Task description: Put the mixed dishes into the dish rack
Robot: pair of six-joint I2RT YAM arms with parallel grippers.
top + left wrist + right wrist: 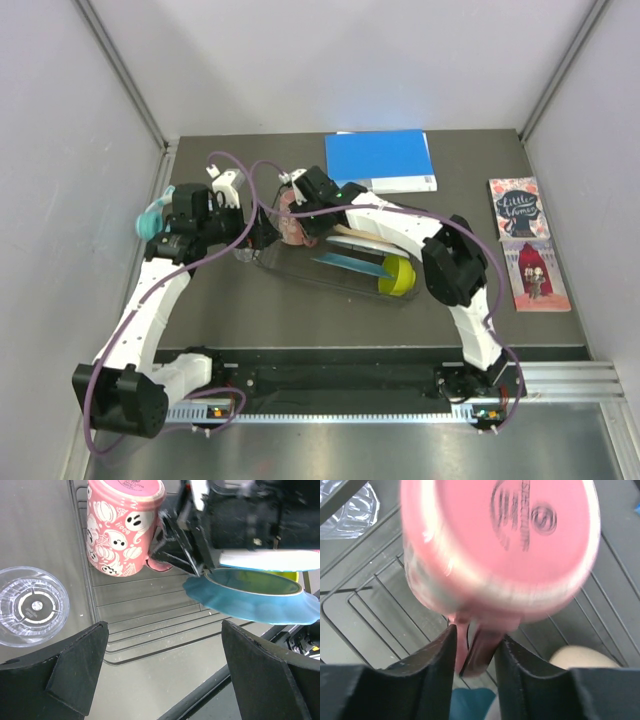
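Observation:
The black wire dish rack (300, 272) lies mid-table. My right gripper (477, 652) is shut on the handle of the pink mug (500, 540), which is upside down at the rack's left end (122, 525). The teal scalloped plate (250, 597), a white plate (265, 559), a peach plate (352, 233) and the yellow-green bowl (397, 275) are on edge in the rack. The clear cup (31, 605) stands on the table just outside the rack's left side. My left gripper (163, 645) is open and empty above the rack's near-left corner, beside the cup.
Teal headphones (150, 220) lie at the far left by the wall. A blue book (385, 160) lies behind the rack. Two illustrated books (515, 208) (537, 275) lie at the right. The two arms are close together over the rack's left end.

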